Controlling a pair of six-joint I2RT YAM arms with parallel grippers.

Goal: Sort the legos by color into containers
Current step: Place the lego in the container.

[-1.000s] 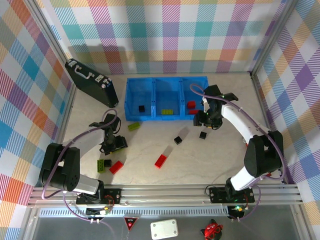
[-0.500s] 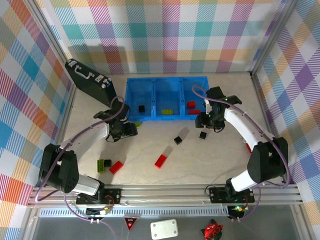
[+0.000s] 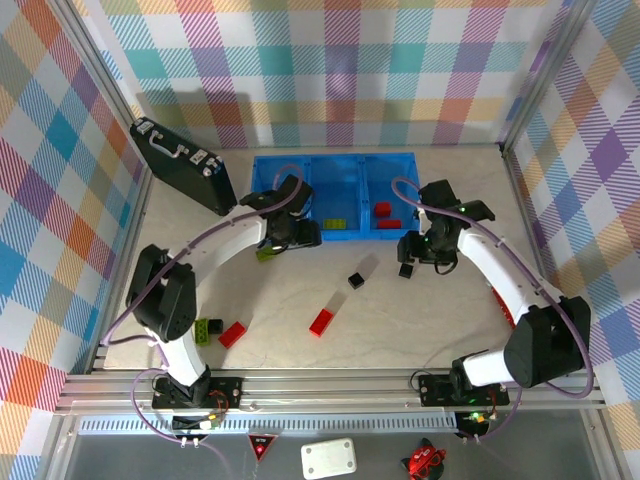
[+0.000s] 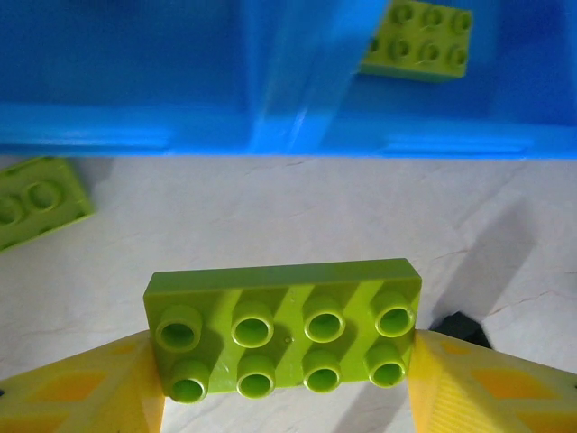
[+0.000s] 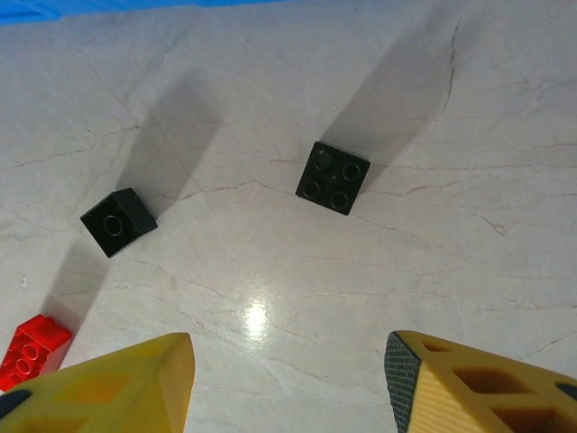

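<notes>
Gripping a lime green brick (image 4: pixel 284 329) by its two short ends, the left jaws were closed on it between their yellow fingers (image 4: pixel 72 397). They held it with its studded face toward the wrist camera, above the bench (image 3: pixel 450 320) and just short of the near wall of the blue tray (image 4: pixel 135 135). A loose green brick (image 4: pixel 36 203) lay on the bench beside that wall, to the left. Past the wall, a sorted green brick (image 4: pixel 419 41) sat in the middle compartment. The tray lay along the far edge of the bench, near its middle, with sorted red bricks (image 3: pixel 383 209) in its right compartment.

The right jaws stood partly open with nothing between them, hanging over bare bench in front of the tray's right end. Beyond them lay a four-stud black brick (image 5: pixel 333 178) and, well apart from it, another black brick (image 5: pixel 118 222). A lone red brick (image 3: pixel 321 321) lay toward the near edge. A further green brick (image 3: pixel 205 328) and a further red brick (image 3: pixel 232 333) lay with a black brick between them near the near left corner. A black case (image 3: pixel 180 165) stood in the far left corner.
</notes>
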